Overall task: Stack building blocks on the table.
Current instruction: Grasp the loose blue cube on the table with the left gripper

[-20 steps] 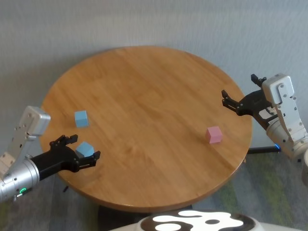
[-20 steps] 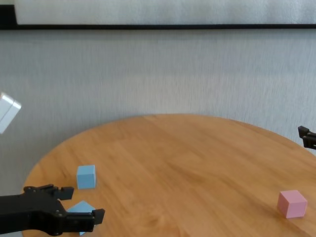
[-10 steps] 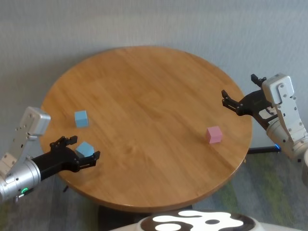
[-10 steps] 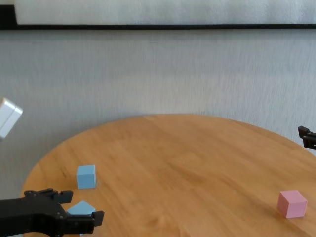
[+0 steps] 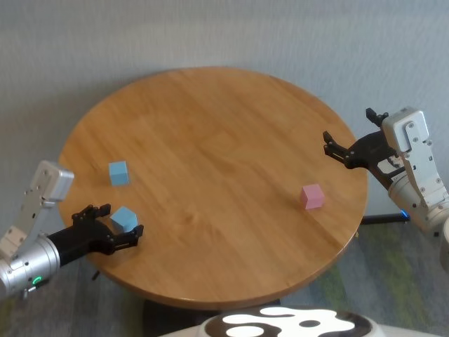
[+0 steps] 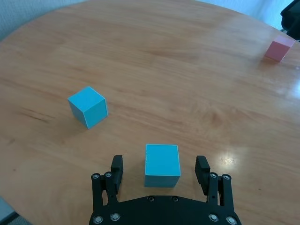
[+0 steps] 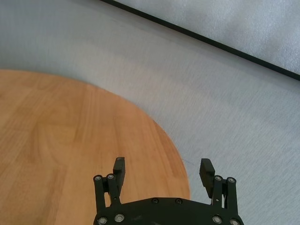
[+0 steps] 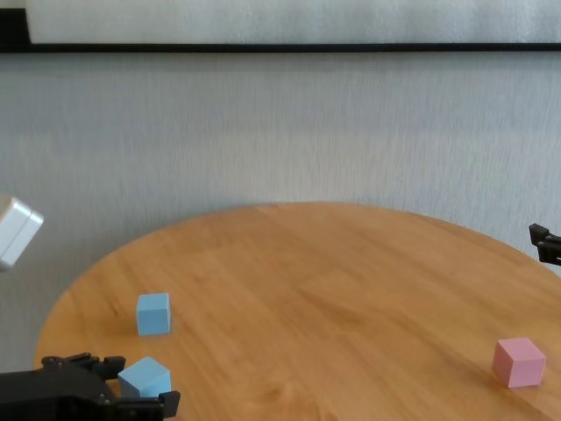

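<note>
On the round wooden table (image 5: 210, 140) lie three building blocks. My left gripper (image 5: 121, 222) is open at the near left edge, its fingers on either side of a light blue block (image 6: 162, 165) with a gap on both sides; the block rests on the table. A second light blue block (image 5: 118, 173) sits a little farther in, also seen as the blue block (image 6: 87, 106) in the left wrist view. The pink block (image 5: 312, 196) lies alone on the right side. My right gripper (image 5: 349, 128) hovers open and empty over the table's right edge.
A grey wall rises behind the table. The table's rim (image 7: 180, 164) passes under the right gripper (image 7: 162, 165). Part of my body's white and black shell (image 5: 287, 324) shows at the near edge.
My left arm has sunk slightly and pulled back a little toward the near edge; the blue block between its fingers stayed put. The right arm has not moved.
</note>
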You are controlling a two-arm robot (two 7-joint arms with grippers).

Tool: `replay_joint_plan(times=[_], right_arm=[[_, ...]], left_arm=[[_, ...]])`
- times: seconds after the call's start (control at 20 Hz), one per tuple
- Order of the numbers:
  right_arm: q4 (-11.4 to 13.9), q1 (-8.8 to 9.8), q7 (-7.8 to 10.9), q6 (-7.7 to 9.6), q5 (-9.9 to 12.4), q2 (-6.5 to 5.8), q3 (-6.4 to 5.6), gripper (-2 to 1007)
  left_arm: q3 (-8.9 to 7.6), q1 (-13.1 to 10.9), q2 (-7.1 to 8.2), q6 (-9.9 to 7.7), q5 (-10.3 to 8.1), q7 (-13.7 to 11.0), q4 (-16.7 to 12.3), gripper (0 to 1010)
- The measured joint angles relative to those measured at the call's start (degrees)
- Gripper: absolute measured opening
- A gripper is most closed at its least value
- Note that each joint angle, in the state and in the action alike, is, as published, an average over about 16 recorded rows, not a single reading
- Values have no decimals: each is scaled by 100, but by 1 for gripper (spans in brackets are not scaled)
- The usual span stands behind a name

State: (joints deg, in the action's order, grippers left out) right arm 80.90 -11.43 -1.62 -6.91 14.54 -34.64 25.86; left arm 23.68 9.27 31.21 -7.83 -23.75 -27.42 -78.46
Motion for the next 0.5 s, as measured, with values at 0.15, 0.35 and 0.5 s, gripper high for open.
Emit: replay_joint_plan(times=[0.15, 0.35, 0.5], right_arm=[[0, 0, 0, 0, 0, 0, 0, 1005], [0, 0, 0, 0, 0, 0, 0, 1005], [0, 0, 0, 0, 0, 0, 0, 1005]], left_arm=[[-18, 20, -39, 11, 26, -20, 86, 1000], [-39, 40, -68, 13, 59, -41, 166, 1000], [-53, 49, -75, 7, 86, -48, 199, 1000]])
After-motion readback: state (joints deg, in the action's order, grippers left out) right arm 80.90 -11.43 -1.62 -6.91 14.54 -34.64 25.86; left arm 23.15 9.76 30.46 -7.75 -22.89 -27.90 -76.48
